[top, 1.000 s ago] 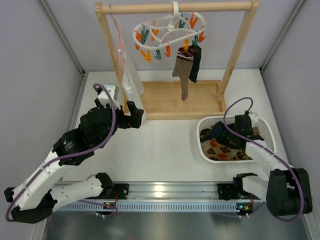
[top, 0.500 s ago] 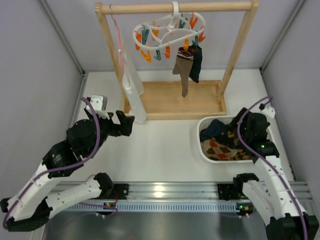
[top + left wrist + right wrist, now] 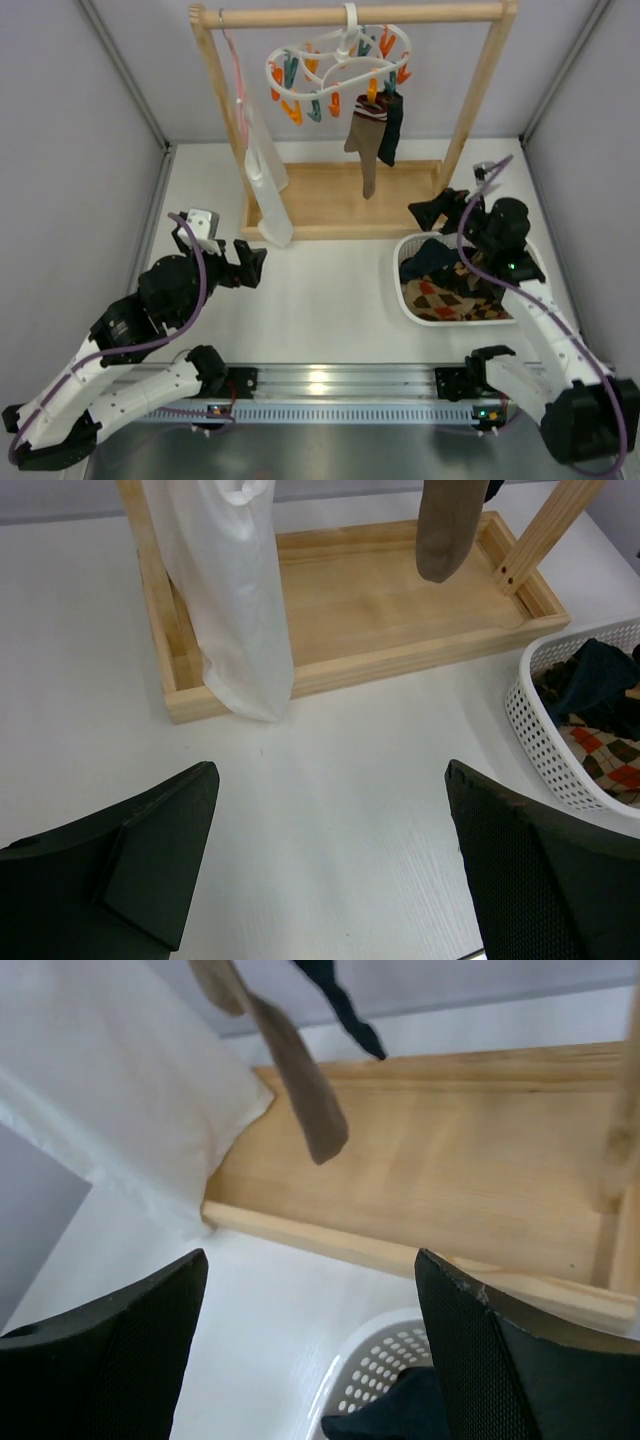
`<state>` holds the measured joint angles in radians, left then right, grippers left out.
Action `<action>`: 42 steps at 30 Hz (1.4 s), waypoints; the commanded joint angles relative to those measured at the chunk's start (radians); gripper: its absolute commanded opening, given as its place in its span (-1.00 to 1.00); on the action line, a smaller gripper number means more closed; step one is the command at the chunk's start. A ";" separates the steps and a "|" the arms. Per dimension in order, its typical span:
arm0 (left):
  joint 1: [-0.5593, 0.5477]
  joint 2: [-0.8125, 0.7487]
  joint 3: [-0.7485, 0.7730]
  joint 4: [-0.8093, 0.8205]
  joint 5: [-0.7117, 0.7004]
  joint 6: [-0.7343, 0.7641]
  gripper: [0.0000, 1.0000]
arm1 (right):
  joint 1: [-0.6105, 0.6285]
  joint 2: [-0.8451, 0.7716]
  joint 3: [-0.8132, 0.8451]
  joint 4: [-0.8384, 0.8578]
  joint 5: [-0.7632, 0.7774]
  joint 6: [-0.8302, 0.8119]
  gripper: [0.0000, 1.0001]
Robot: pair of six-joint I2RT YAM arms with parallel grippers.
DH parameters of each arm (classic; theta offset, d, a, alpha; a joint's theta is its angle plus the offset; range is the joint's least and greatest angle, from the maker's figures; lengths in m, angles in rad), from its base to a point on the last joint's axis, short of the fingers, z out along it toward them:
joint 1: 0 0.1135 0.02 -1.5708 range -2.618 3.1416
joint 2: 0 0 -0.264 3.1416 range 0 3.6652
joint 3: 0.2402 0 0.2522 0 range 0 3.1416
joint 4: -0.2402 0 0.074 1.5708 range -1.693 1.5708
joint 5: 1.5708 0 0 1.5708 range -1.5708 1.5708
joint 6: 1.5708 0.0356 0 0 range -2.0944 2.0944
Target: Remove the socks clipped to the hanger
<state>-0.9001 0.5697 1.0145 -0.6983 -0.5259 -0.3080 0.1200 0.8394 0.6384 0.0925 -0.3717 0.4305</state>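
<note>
The white hanger (image 3: 335,60) with orange and teal pegs hangs from the wooden rail. Two socks stay clipped to it: a taupe one (image 3: 365,150) (image 3: 295,1080) and a dark navy one (image 3: 391,130) (image 3: 345,1005). More socks (image 3: 450,285) lie in the white basket (image 3: 410,300). My right gripper (image 3: 430,208) (image 3: 312,1255) hovers open and empty over the basket's far left corner, below the hanging socks. My left gripper (image 3: 250,262) (image 3: 330,770) is open and empty above the table, left of centre; the taupe sock's toe (image 3: 445,530) shows ahead of it.
The wooden rack's base tray (image 3: 350,200) and posts stand at the back. A long white cloth (image 3: 265,180) (image 3: 225,600) hangs on a thin pink hanger (image 3: 237,70) by the left post. Grey walls close in both sides.
My right gripper opened, left a dark sock in the basket and rose toward the rack. My left arm drew back from the left post toward the near side.
</note>
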 commanded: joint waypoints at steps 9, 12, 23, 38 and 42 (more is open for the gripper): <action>0.000 0.021 -0.020 0.060 0.001 0.007 0.97 | 0.213 0.542 0.429 0.233 0.040 -0.255 0.48; 0.000 0.029 -0.025 0.060 0.001 0.010 0.97 | 0.245 0.618 0.509 0.217 0.063 -0.302 0.47; 0.001 0.061 0.009 0.057 0.030 0.009 0.97 | 0.319 0.822 0.535 0.358 0.204 -0.365 0.03; 0.001 0.204 0.366 0.049 0.027 -0.048 0.97 | 0.490 0.732 0.342 0.612 0.505 -0.421 -1.00; 0.001 0.347 0.562 0.036 0.055 -0.055 0.97 | 0.602 0.643 0.288 0.607 0.687 -0.522 -1.00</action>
<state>-0.8989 0.8124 1.4601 -0.6815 -0.5003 -0.3466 0.6350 1.5818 0.9478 0.5991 0.1360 -0.0078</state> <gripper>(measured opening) 0.984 0.004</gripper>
